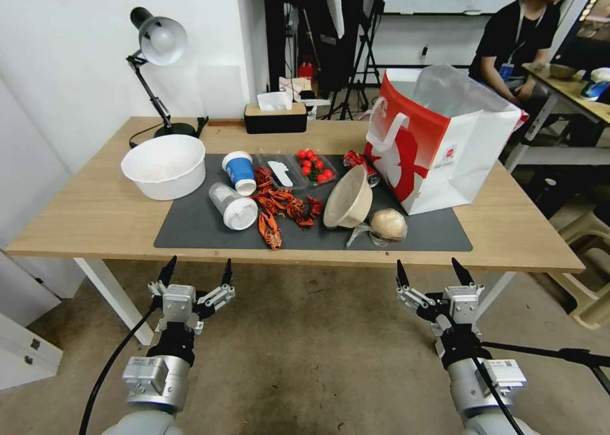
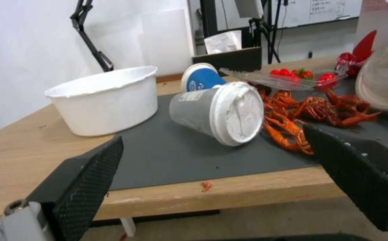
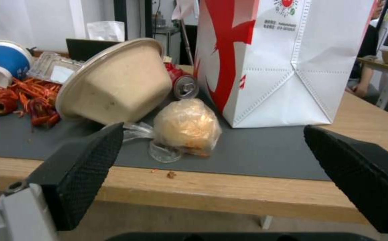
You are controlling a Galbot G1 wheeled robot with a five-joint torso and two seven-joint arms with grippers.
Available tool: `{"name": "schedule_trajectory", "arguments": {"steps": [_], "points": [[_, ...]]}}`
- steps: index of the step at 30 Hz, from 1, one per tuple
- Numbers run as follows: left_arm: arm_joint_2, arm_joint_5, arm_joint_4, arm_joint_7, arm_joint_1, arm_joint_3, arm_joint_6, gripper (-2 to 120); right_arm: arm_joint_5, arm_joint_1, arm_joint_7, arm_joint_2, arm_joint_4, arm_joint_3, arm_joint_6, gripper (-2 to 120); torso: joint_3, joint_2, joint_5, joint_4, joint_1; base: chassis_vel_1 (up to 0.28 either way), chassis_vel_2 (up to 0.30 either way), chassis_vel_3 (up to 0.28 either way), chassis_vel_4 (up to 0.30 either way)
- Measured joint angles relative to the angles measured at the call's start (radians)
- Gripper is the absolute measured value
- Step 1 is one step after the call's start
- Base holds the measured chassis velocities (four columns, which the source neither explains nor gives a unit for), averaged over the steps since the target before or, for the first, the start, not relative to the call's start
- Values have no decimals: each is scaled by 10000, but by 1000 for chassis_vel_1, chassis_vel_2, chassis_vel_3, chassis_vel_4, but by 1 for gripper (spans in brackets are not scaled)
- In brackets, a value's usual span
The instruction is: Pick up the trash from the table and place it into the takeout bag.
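Clearly both my left gripper [image 1: 196, 272] and right gripper [image 1: 433, 271] hang spread wide, short of the table [image 1: 95, 213]; the wrapped lump [image 3: 187, 127] beside the takeout bag [image 1: 445, 155] looks soft, light, crinkly — I'd pinch its middle gently.

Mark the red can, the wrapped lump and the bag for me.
red drink can [image 3: 185, 86], right wrist view, silver end.
wrapped lump [image 3: 187, 125], right wrist view, middle of wrap.
takeout bag [image 1: 473, 152], head view, white side panel.

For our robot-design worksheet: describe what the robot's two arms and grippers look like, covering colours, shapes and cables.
Both arms end in silver-grey metal wrist blocks with black collars. The left gripper and right gripper each carry two black, pointed fingers with a cross-hatched grip texture, on silver linkages. A black cable runs along each arm, and small labels mark the wrist housings.
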Motion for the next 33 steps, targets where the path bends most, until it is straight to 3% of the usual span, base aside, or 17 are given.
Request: {"name": "schedule_trajectory", "arguments": {"steps": [29,33], "points": [[0,0,0,0,1,0,0,100,0,0,0,0,0,0,0,100,0,0,0,0,0,0,0,0,0],[-41,-320,-401,-374,359,146,146,100,172,5,-73,-146,52,-1,-138,100,0,-1,-2,-6,1,0,0,0,0]]}}
